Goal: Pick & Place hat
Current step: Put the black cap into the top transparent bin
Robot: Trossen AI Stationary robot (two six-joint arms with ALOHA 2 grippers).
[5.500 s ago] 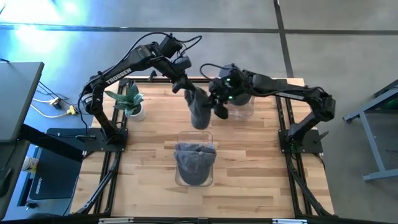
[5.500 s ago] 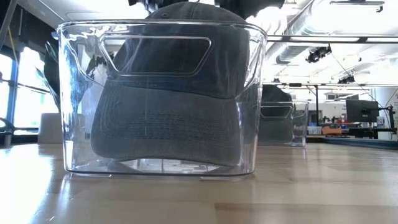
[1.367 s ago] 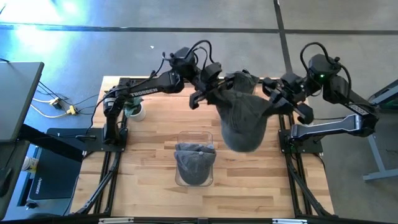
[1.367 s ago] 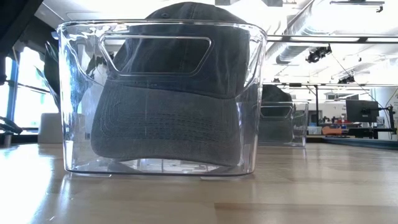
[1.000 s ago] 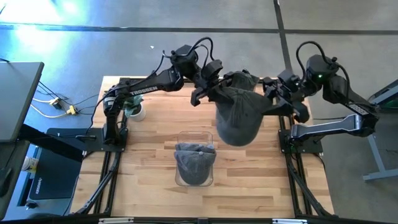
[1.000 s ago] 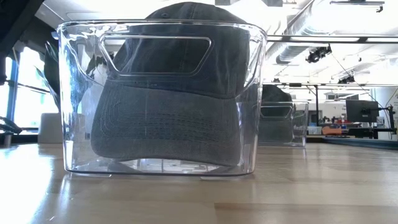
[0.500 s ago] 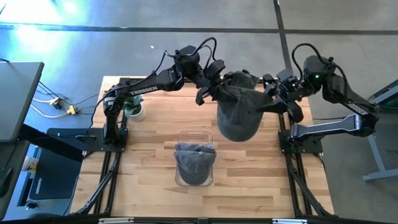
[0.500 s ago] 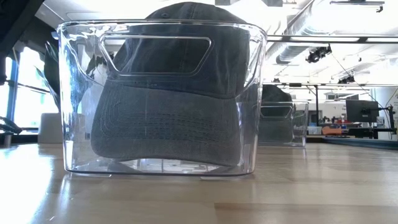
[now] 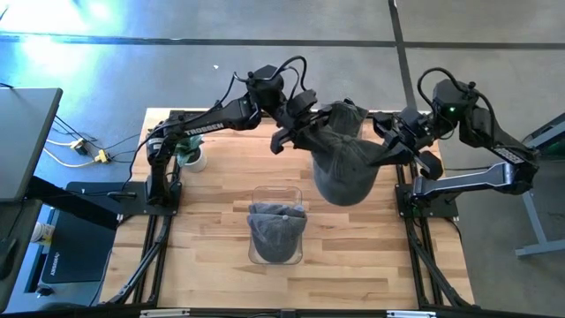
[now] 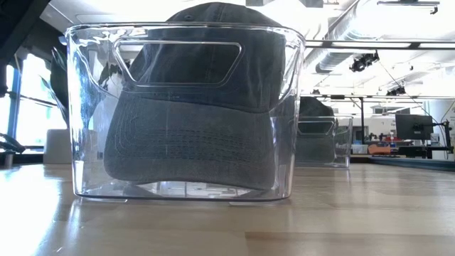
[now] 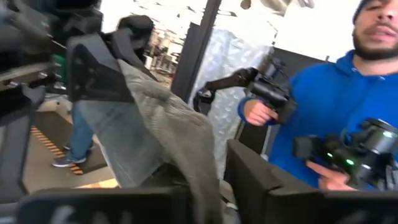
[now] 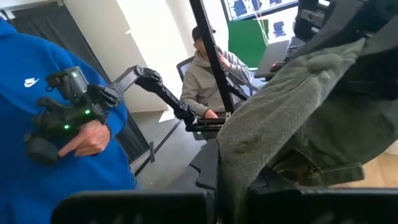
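Fingers first: both my pairs are on the grey hat [image 9: 342, 166], which hangs in the air between them, above the far half of the worktop [image 9: 212, 221]. My right fingers [image 9: 395, 144] are clamped shut on the hat's right edge; in the right wrist view the cloth [image 12: 292, 118] drapes straight out of them. My left fingers [image 9: 291, 128] pinch the opposite, left edge, with fabric [image 11: 155, 134] bunched between them, though I cannot tell how firmly they are closed on it.

So the hat is stretched crosswise, its long axis running from one pair to the other, crown sagging down toward the worktop. Neither arm is nearer; each holds an end.

What the next move turns on, as I judge it: the clear bin [image 9: 276, 225] sits nearer the front edge than the hanging hat and a little to the left of it, and it already holds another grey cap [image 10: 192, 135]. Both arms would need to carry the hat together toward the front edge before lowering.

Farther off, a second clear bin [image 10: 323, 141] stands near the far edge, and a potted plant [image 9: 187, 146] near the far-left corner. Beyond the worktop a person in a blue hoodie [image 11: 323, 106] holds control handles.
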